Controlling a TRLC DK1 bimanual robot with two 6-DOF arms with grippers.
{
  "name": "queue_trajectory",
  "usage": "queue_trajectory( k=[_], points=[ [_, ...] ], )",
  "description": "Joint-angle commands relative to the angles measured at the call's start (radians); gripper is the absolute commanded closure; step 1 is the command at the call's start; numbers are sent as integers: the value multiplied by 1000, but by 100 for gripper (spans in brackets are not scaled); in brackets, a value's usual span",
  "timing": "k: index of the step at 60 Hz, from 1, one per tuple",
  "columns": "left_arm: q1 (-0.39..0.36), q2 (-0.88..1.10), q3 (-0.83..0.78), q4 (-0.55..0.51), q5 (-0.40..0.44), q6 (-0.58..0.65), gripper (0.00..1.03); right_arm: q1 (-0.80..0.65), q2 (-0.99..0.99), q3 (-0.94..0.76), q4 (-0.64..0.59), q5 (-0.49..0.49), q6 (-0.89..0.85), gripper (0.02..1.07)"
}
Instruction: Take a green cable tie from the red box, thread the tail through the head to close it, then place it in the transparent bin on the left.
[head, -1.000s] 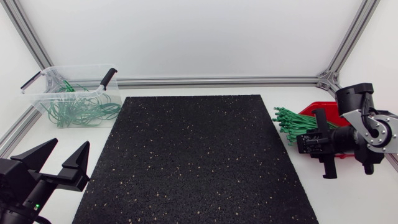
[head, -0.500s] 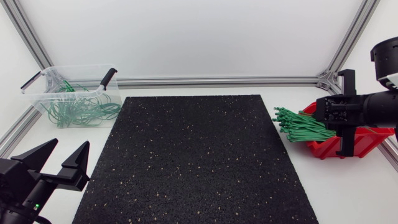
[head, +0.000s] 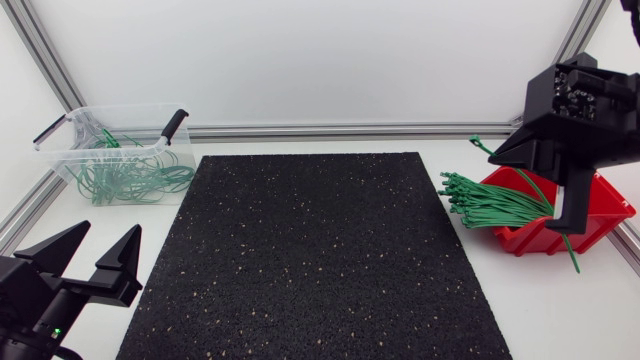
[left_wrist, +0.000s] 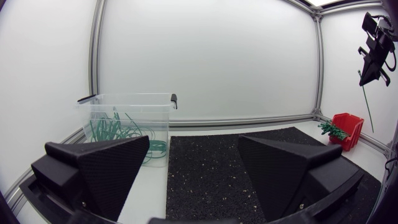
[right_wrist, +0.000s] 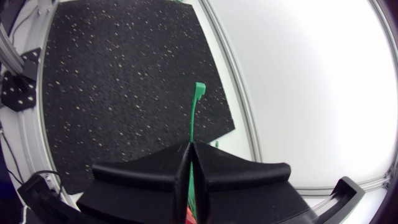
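Over red box, straight green tie

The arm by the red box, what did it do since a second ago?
The right gripper lifted up and away from the red box, pulling out one green cable tie, which now hangs pinched between its shut fingers. The left gripper stayed open in its place, and the bundle of ties, the transparent bin and the black mat did not move.
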Motion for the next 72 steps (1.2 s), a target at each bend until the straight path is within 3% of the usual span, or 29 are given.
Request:
queue_trajectory(
  k=[1, 15, 35, 45, 54, 64, 72],
  points=[
    [-1, -9, -18, -40, 18, -13, 4, 41, 53, 65, -92, -54, 102, 101],
    [89, 23, 32, -69, 135, -64, 4, 93, 142, 110, -158, -210, 257, 101],
    [94, 167, 150, -97, 231, -157, 4, 105, 303, 81, -207, -580, 412, 101],
    [95, 262, 210, -97, 319, -211, 4, 106, 380, 62, -201, -746, 458, 101],
    [91, 360, 278, -97, 425, -275, 4, 102, 435, 51, -189, -885, 499, 101],
    [77, 465, 348, -97, 563, -321, 4, 114, 434, 5, -121, -963, 510, 101],
    [-14, 563, 403, -86, 621, -344, 4, 116, 446, -7, -80, -1031, 515, 101]
  ],
)
